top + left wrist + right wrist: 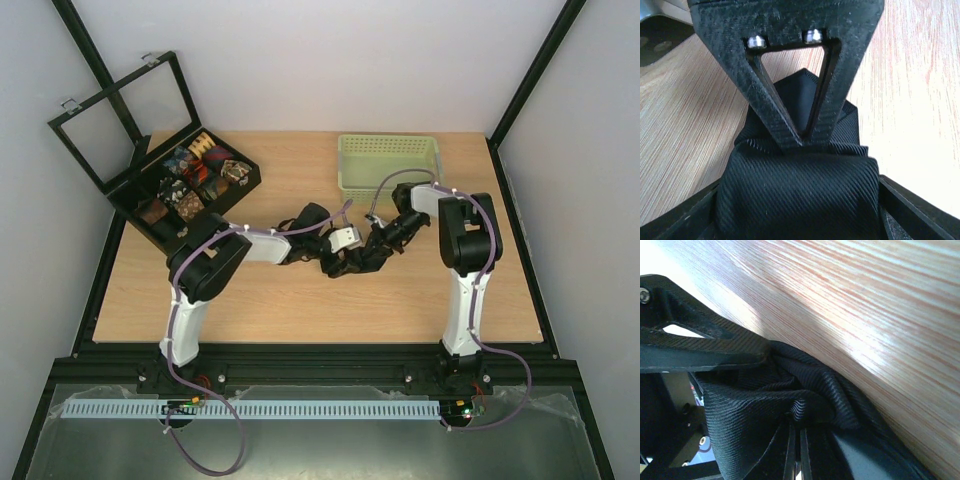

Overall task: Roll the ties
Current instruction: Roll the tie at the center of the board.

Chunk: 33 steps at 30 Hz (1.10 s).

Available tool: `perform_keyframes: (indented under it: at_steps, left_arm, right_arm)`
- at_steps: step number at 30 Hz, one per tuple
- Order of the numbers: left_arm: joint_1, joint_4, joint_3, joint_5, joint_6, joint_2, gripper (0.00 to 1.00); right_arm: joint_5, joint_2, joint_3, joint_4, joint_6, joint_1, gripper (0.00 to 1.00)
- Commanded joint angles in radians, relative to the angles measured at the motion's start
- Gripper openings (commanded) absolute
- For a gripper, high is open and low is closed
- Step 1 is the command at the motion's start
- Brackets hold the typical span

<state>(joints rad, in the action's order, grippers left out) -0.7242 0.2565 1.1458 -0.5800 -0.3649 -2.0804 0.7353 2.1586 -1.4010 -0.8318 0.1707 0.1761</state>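
**Overhead and wrist views of two arms meeting at mid-table.** A long black ribbed-fabric necktie (800,195) is shown gathered into a loosely rolled, crumpled bundle. It lies on the light wooden table (300,310), roughly at its centre, between the two arm tips.

The left gripper (338,258) is reached in from the left. Its fingers (912,207) are seen spread wide, one on each side of the bundle. They appear to lie at its flanks without squeezing it, though contact is not settled by the close view.

The right gripper (796,452) is brought in from the right and is clenched. Its fingers are pressed together on a fold of the black fabric, which is puckered at the pinch.

Well apart from the bundle, at the far left corner, a black compartmented box (235,200) is stood with its framed lid (110,92) raised. Small rolled patterned ties (200,165) in brown, orange and blue are held in its compartments. A pale green perforated plastic basket (390,142) is placed at the far edge, right of centre, beyond the right gripper
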Motion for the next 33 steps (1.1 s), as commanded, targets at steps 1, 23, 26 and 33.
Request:
perform_keyframes:
  at_steps: [1,23,26,33]
  left_arm:
    - [-0.003,0.095,0.029,-0.05,0.017,-0.054,0.76]
    - [-0.02,-0.099,-0.111,0.173,-0.146,0.013,0.53]
    - [-0.027,-0.103,-0.109,0.177,-0.139,0.01,0.53]
    - [-0.034,-0.109,-0.103,0.191,-0.144,0.013,0.55]
  right_arm:
    - [-0.185,0.101,0.026,0.068,-0.013,0.012,0.01]
    - [0.078,-0.071,0.002,-0.055,-0.047,0.053,0.44]
    - [0.056,-0.052,-0.008,-0.038,-0.065,0.085,0.43]
    - [-0.068,-0.011,-0.012,-0.01,-0.091,0.09,0.03]
